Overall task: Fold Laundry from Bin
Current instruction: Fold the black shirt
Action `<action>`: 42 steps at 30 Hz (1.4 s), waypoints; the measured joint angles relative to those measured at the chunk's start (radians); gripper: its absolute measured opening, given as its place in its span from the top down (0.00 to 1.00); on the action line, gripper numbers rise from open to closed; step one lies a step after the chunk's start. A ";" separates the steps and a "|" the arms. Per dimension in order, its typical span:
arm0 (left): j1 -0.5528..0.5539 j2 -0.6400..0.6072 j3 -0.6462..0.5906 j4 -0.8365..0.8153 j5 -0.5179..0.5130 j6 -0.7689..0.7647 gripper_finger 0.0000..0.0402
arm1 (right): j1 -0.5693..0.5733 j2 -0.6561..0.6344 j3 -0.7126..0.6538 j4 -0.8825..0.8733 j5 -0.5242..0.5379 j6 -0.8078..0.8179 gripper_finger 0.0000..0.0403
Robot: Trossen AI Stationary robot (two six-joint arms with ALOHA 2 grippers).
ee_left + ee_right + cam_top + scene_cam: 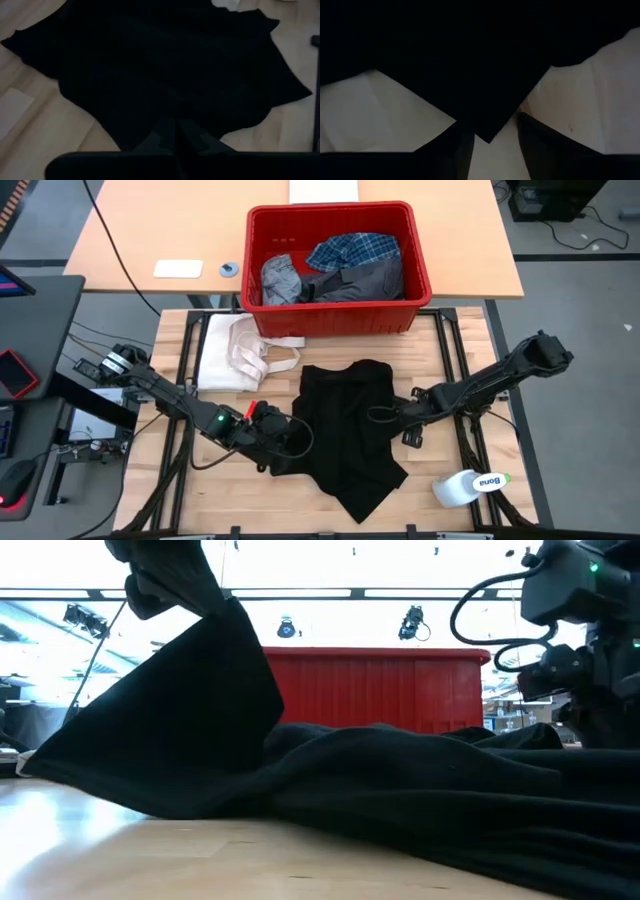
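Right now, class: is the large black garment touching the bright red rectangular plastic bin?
Apart: the high view shows bare wooden table between black garment and red bin.

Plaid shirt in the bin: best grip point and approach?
Grip the plaid shirt at its raised bunched fold, coming straight down from above. It lies crumpled on top of the dark grey garment inside the red bin, so the walls block any side approach, while the exposed top folds offer a pinchable ridge.
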 joint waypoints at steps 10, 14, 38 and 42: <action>0.003 -0.019 0.000 0.177 -0.008 0.027 0.99 | 0.036 -0.064 -0.005 -0.019 0.106 0.002 0.96; 0.000 -0.071 -0.001 0.252 -0.051 0.030 0.99 | 0.035 -0.133 0.086 -0.092 0.087 -0.021 0.98; 0.145 -0.174 0.000 0.883 0.044 0.362 0.99 | -0.005 -0.046 0.867 0.091 0.100 -0.517 0.99; 0.142 -0.112 0.000 0.875 0.056 0.334 0.99 | -0.010 -0.016 0.878 0.119 0.095 -0.479 0.99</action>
